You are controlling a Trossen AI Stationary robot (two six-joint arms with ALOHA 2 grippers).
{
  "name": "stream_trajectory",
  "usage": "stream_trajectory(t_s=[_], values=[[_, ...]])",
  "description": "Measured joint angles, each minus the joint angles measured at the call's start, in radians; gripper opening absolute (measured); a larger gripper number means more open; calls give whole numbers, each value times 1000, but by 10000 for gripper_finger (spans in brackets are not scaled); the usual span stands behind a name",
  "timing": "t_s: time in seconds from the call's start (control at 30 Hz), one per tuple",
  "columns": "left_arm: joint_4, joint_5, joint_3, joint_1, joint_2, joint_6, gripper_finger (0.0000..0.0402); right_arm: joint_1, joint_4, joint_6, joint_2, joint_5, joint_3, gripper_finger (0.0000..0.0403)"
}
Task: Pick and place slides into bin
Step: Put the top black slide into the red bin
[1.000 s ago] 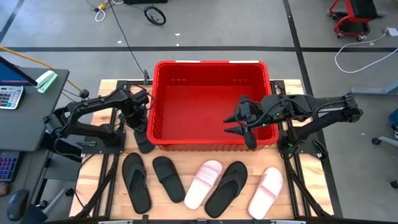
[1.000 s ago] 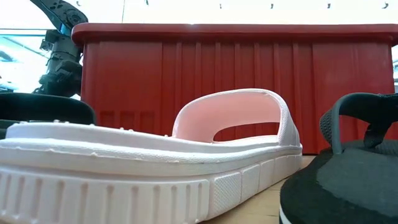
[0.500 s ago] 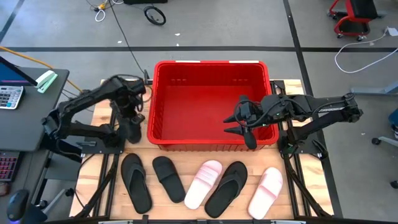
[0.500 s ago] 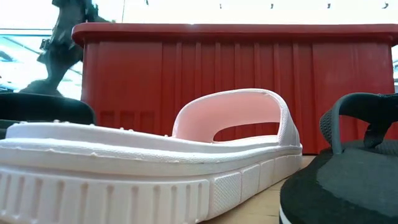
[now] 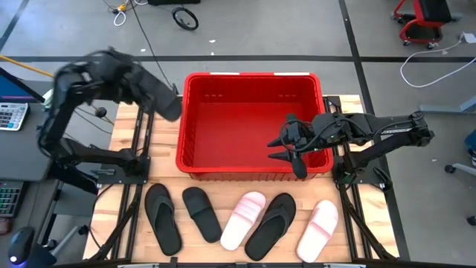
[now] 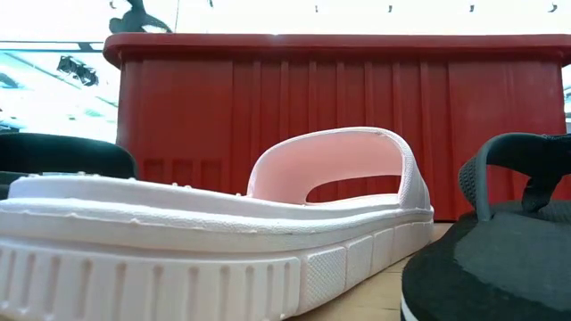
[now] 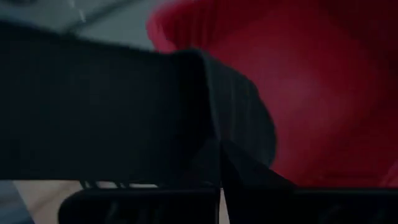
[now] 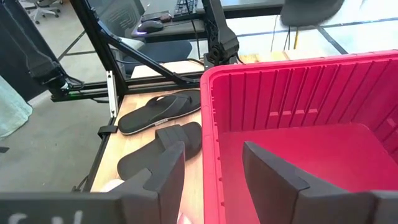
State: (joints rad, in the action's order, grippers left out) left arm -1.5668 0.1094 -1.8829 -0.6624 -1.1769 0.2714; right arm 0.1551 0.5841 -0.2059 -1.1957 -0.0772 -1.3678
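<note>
My left gripper (image 5: 140, 82) is raised high beside the red bin's (image 5: 195, 83) far left corner and is shut on a black wide-strap slide (image 5: 166, 101), which fills the left wrist view (image 7: 124, 106). My right gripper (image 5: 286, 149) hangs open and empty over the bin's near right part (image 8: 211, 174). In front of the bin, soles down in a row, lie a black flip-flop (image 5: 162, 217), a black slide (image 5: 201, 213), a pink slide (image 5: 243, 219), a second black flip-flop (image 5: 269, 225) and a second pink slide (image 5: 318, 231). My left gripper holds the black slide by one end; the slide itself hides the place of contact. The slide's free end (image 5: 172, 109) sticks out from the gripper toward the bin's left wall. The slide is lifted clear of the table, above the height of the bin's rim.
The bin's inside (image 5: 245, 126) holds no sandals. The low view is filled by the near pink slide (image 6: 223, 223) and a flip-flop (image 6: 500, 250) in front of the bin wall (image 6: 339, 116). A side table with a calculator (image 5: 11, 115) stands at the far left.
My left gripper has risen quickly from the table beside the bin's near left corner, going up and toward the far edge. The black slide has gone with it, lifted clear of the table. My right gripper has kept still.
</note>
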Motion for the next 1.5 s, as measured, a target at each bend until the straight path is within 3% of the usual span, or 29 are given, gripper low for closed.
stream_trajectory(t_s=[0.13, 0.23, 0.4, 0.6, 0.83, 1.3, 1.5], values=[[80, 6, -104, 10, -13, -3, 2, 0, 0, 0, 0, 0, 0, 167], [156, 1, -114, 45, -36, -20, 2, 0, 0, 0, 0, 0, 0, 167], [288, -8, -60, 140, -144, 16, 1, 0, -1, -6, 0, 0, 0, 167], [654, -12, 41, 233, -329, 66, 1, 0, -1, -56, 0, 0, 0, 167], [870, 98, 99, 284, -519, 326, 2, 0, 0, -108, 0, 0, 0, 167], [806, 329, 99, 379, -709, 587, 2, 0, 66, -145, 0, 1, 1, 167], [799, 342, 99, 384, -752, 632, 2, 0, 85, -224, 0, 1, 1, 167]])
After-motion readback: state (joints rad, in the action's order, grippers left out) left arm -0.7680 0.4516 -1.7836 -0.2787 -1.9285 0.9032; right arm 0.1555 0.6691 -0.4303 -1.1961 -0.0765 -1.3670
